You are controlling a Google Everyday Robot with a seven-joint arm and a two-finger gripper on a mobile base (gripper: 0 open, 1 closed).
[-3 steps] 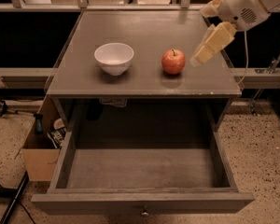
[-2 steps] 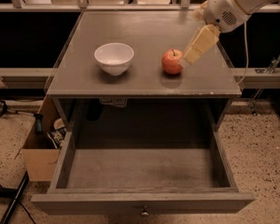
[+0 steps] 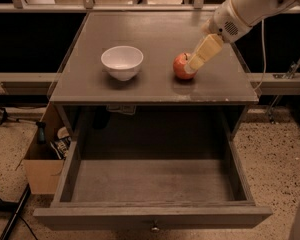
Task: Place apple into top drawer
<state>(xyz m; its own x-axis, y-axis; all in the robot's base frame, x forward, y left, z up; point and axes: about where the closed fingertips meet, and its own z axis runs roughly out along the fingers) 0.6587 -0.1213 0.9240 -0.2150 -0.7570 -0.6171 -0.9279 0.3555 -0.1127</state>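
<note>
The small red apple [image 3: 181, 66] sits on the grey-brown cabinet top [image 3: 155, 89], right of centre. My gripper [image 3: 192, 67] reaches down from the upper right on the white arm, and its cream-coloured fingers [image 3: 204, 52] are right at the apple's right side, overlapping it. The top drawer [image 3: 152, 184] is pulled out wide open below the cabinet top. Its inside is bare and its small round knob [image 3: 154, 228] shows on the front panel.
A white bowl [image 3: 122, 61] stands on the cabinet top left of the apple. A brown cardboard box [image 3: 44, 156] with clutter sits on the floor left of the drawer. A cable hangs down at the right, and a rail runs behind the cabinet.
My gripper has moved left and down toward the apple, from a gap beside it to overlapping its right side. The apple, bowl and drawer have not moved.
</note>
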